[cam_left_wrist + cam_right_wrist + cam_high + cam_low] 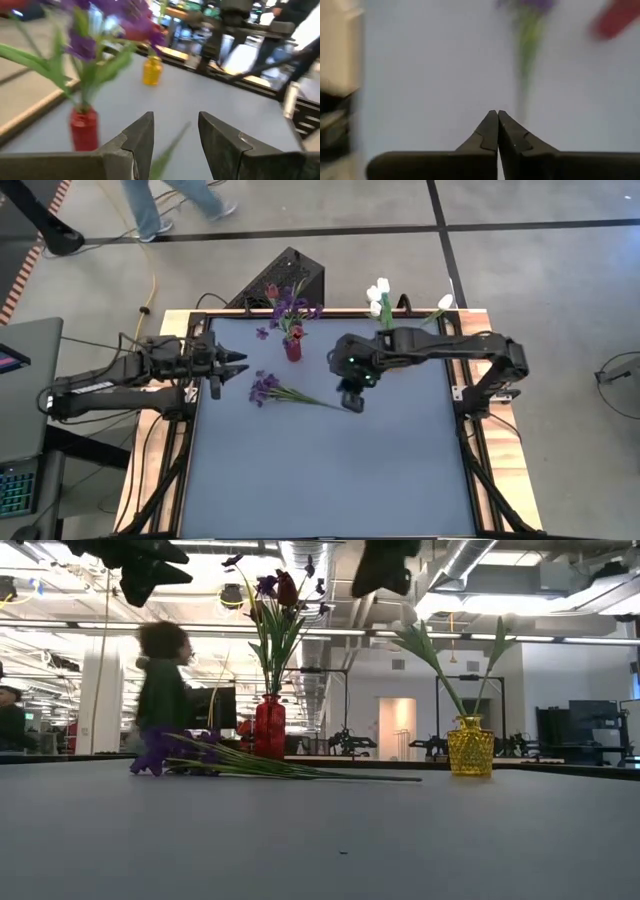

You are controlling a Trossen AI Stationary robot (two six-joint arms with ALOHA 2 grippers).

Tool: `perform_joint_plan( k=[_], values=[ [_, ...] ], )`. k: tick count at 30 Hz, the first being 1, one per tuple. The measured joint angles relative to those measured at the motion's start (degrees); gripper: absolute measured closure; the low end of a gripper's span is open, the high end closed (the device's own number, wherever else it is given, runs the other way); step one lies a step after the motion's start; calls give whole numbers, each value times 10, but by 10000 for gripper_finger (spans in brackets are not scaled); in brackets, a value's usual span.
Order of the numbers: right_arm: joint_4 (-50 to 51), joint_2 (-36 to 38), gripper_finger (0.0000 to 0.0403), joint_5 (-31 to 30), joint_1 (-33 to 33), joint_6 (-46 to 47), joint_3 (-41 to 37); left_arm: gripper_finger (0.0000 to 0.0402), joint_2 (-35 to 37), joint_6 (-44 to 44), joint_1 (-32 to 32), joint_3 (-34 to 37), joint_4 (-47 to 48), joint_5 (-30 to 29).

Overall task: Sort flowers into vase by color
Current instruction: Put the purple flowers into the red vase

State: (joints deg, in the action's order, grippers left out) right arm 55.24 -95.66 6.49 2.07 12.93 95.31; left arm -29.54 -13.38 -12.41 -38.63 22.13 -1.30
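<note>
One purple flower [266,387] lay flat on the desk [330,470], its thin stem [310,399] running out toward the right gripper [350,401], which hung just past the stem's tip. In the right wrist view I saw those fingers [490,132] pressed together with nothing between them. That was my first worry: the stem lay flush on the surface, so a clenched or late-opening gripper would have pushed it aside rather than picked it up, and a pinch at the very tip would have let the heavy bloom droop and swing.

The red vase [292,350], just beyond the bloom, already held purple and red flowers [288,302], and I judged it narrow and top-heavy. A careless insertion could have tipped it or dragged out what was in it.

The yellow vase [470,746] with the white tulips [379,295] stood well apart. The left gripper [240,365] hovered near the bloom, its fingers [140,140] released, close enough to risk a clash.
</note>
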Motion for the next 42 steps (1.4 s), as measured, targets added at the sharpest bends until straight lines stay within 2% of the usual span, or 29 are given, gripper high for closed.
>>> perform_joint_plan(
  k=[3, 6, 13, 18, 26, 30, 34, 42],
  values=[
    [-29, -17, 337, -101, -30, -3, 0, 260, -5, -21, 0, 17, -11, 41],
    [-39, -50, 303, -153, -45, 7, 0, 260, -7, -43, 0, 36, -21, 76],
    [-54, -153, 196, -155, -37, 10, -1, 260, -8, -79, 15, 50, -43, 94],
    [-76, -190, 133, -157, -34, 7, -12, 260, -15, -99, 45, 50, -67, 64],
    [-169, -161, 118, -136, -34, 34, -129, 260, -52, -129, 120, 50, -64, 14],
    [-232, -146, 118, -122, -38, 37, -164, 260, -82, -125, 153, 50, -64, -31],
    [-273, -146, 117, -132, -47, 51, -177, 260, -109, -109, 167, 50, -64, -40],
    [-281, -152, 117, -155, -47, 68, -178, 260, -136, -96, 169, 50, -67, -42]
  ],
)
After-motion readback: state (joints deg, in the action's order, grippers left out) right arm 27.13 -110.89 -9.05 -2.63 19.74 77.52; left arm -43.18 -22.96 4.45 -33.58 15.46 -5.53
